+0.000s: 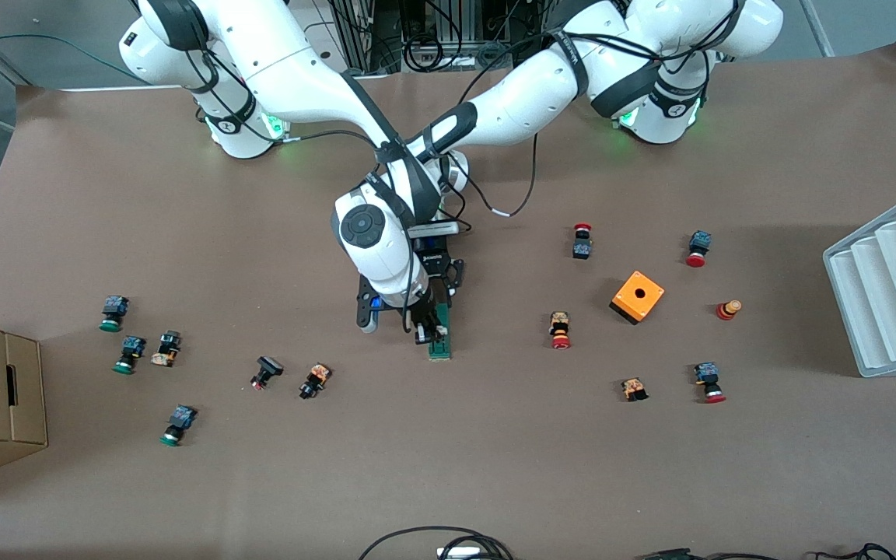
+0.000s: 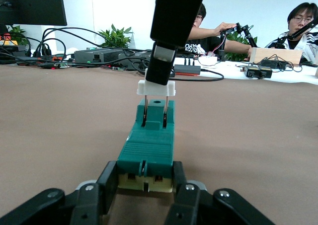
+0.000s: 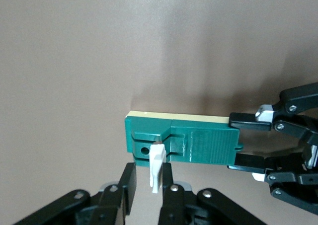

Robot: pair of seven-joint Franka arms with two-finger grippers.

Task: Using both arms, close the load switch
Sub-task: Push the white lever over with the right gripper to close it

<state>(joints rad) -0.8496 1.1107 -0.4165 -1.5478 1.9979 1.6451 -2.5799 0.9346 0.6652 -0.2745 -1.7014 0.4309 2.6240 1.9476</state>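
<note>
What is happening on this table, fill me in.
Both arms are working on the green load switch, which lies on the table. The left gripper is shut on one end of its body, holding it in place. The right gripper is closing on the white lever tab at the other end. The tab stands up from the body, so the switch does not look closed yet.

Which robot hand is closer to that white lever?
Right. The right gripper is closing on the white lever; the left gripper clamps the load switch at its other end.
</note>
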